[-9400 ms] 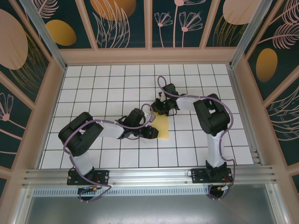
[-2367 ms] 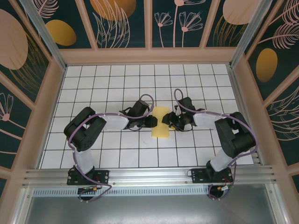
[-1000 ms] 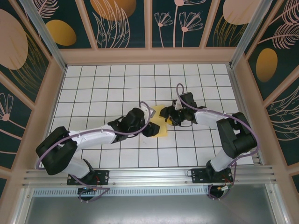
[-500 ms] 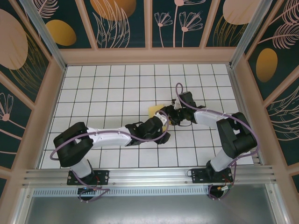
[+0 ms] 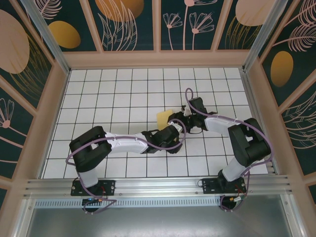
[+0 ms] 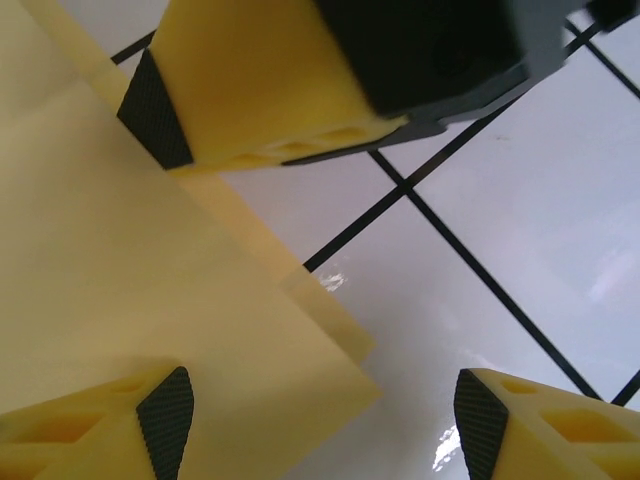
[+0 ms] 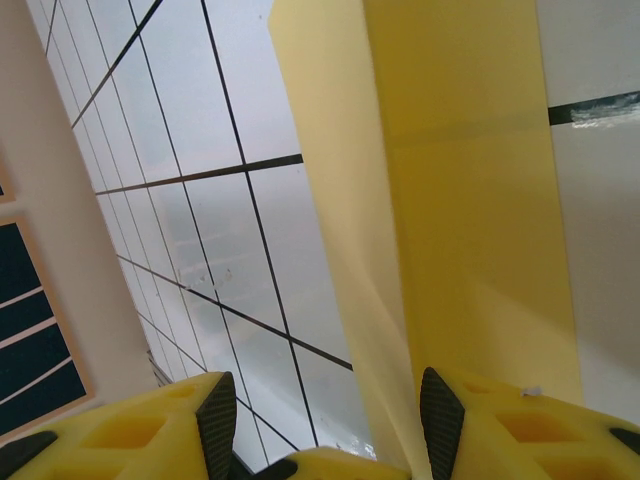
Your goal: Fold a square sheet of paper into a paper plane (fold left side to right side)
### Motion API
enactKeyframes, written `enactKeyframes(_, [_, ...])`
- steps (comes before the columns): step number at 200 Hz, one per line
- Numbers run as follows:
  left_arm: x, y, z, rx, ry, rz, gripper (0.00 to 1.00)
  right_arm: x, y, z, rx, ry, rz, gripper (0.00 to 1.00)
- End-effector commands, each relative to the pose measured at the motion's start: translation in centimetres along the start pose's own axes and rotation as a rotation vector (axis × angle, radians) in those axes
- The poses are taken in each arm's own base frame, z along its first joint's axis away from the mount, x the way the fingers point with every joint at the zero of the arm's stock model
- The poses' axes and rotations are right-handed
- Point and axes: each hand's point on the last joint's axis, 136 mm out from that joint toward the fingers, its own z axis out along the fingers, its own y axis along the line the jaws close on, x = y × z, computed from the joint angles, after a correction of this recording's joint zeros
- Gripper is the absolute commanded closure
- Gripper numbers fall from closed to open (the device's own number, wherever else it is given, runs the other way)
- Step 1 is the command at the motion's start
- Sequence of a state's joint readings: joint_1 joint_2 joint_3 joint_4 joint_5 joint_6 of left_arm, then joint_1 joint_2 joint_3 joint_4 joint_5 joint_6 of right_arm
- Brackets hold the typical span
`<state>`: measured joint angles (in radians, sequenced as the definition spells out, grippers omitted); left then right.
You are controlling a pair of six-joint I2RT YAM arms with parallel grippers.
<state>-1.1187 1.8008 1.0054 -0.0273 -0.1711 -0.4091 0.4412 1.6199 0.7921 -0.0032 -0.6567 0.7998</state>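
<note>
Just a corner of the yellow square sheet of paper (image 5: 162, 117) shows near the table's middle, folded into layers, with both grippers over the rest. My left gripper (image 5: 173, 137) reaches across its near part. In the left wrist view it stands open (image 6: 320, 428), and a layered paper corner (image 6: 120, 300) lies between the jaws on the tiles. The right gripper's fingers (image 6: 260, 80) are above the table at the paper's right side. My right gripper (image 5: 179, 120) is open (image 7: 330, 425). The paper (image 7: 470, 200) runs up along its right finger (image 7: 500, 430), one edge lifted.
The white gridded table (image 5: 123, 94) is boxed in by wooden walls (image 5: 158, 58). An aluminium rail (image 5: 158, 185) runs along the near edge by the arm bases. The two grippers sit less than one tile apart over the paper.
My left arm has swung from the paper's left side across its near part, covering most of it. The right gripper has stayed at the paper's far right edge.
</note>
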Motion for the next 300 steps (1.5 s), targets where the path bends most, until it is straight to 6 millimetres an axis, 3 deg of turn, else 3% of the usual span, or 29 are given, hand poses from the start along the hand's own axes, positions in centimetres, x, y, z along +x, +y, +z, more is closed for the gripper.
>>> enactKeyframes(1, [0.1,0.5,0.4,-0.055,0.013,0.042,0.28,-0.2,0.9,0.3,-0.020,0.004,-0.006,0.45])
enactKeyframes(91, [-0.4,-1.2,-1.3,-0.048,-0.027,0.135,0.24,-0.2,0.8,0.4,-0.018,0.009,-0.004,0.45])
enactKeyframes(171, [1.0,0.2,0.0,-0.122,-0.003,0.168,0.26,-0.3,0.9,0.4,-0.020,0.010,-0.003,0.45])
enactKeyframes(300, [-0.3,0.1,-0.5,-0.135,-0.030,0.167,0.69,-0.2,0.6,0.5,-0.002,0.012,-0.005,0.45])
